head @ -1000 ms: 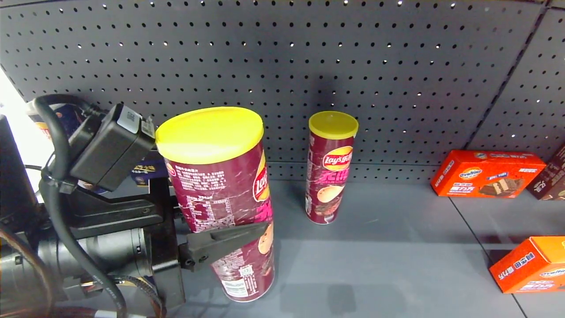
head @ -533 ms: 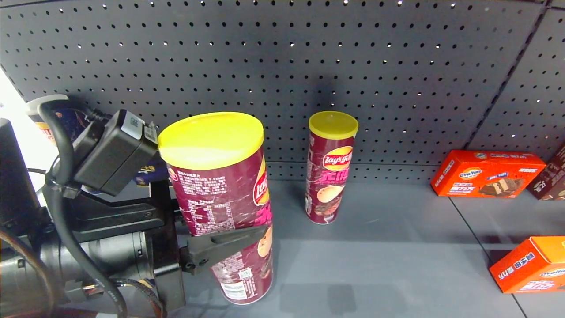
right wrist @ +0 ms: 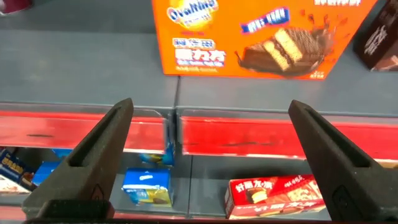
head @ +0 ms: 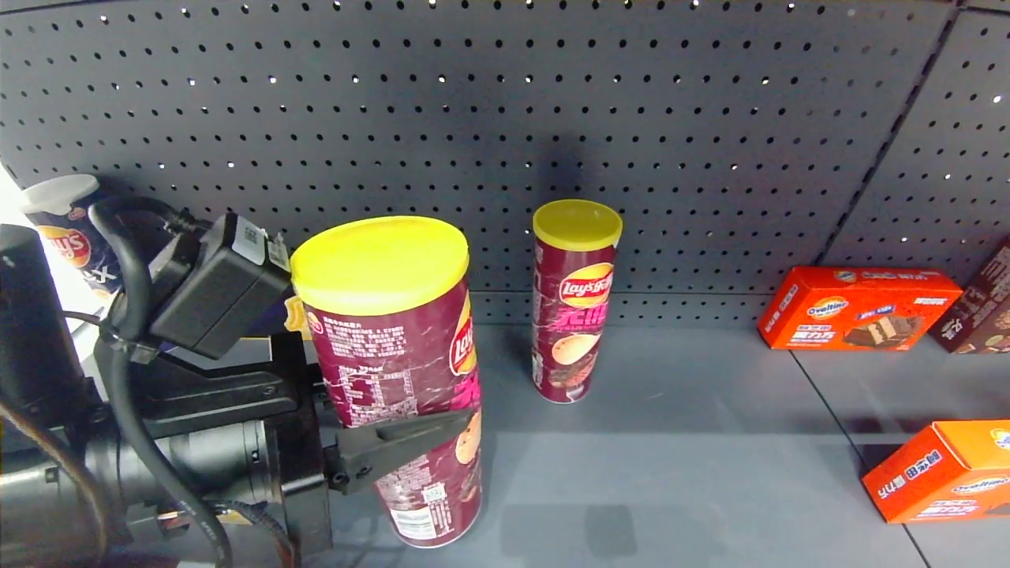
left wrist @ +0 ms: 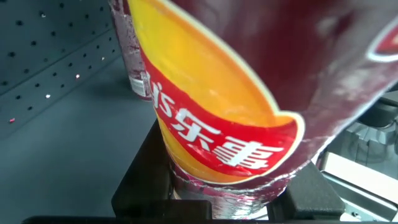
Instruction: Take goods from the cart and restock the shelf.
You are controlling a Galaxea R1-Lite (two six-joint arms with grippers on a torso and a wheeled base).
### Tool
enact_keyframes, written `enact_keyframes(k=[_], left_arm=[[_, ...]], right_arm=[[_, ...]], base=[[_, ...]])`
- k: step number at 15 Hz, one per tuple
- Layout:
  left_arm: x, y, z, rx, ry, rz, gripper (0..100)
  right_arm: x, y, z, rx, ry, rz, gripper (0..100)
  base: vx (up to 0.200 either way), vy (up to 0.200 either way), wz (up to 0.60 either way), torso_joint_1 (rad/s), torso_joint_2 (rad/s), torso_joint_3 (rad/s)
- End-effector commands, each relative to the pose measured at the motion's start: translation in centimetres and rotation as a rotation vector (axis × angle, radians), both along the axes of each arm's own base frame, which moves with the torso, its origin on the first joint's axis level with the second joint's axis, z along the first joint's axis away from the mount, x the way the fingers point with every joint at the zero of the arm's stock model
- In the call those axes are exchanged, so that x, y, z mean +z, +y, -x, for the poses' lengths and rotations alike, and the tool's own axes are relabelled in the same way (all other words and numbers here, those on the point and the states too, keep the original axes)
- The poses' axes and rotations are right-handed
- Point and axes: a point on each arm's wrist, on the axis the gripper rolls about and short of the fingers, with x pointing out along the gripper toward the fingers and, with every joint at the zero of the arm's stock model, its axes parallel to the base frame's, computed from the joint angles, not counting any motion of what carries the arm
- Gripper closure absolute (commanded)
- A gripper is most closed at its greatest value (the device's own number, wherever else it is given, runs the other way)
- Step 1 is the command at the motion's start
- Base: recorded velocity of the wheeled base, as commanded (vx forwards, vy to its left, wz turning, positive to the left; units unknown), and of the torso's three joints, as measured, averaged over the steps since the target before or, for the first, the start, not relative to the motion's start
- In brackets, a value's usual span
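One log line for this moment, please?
left gripper: shut on chip can | chip can: upright at shelf front | right gripper: open

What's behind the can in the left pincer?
The pegboard wall, and a second can standing farther back and to the right. The shelf patch straight behind the held can is covered by it.

right end effector spread wide | orange box on grey shelf | red box below
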Motion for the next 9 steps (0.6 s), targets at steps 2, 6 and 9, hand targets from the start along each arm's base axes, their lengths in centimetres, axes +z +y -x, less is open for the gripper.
enact_keyframes(k=[2, 6, 9], left_arm=[[0.0, 0.0, 0.0, -0.001, 0.0, 0.001, 100], [0.0, 0.0, 0.0, 0.007, 0.002, 0.0, 100], [0.5, 0.3, -0.4, 0.025, -0.012, 0.014, 100]], right_arm=[[0.0, 0.0, 0.0, -0.002, 0.001, 0.0, 0], [0.0, 0.0, 0.0, -0.002, 0.006, 0.0, 0], [11.9, 0.1, -4.1, 0.039, 0.051, -0.07, 0]], base=[[0.0, 0.0, 0.0, 0.0, 0.0, 0.0], [0.0, 0.0, 0.0, 0.0, 0.0, 0.0], [0.0, 0.0, 0.0, 0.0, 0.0, 0.0]])
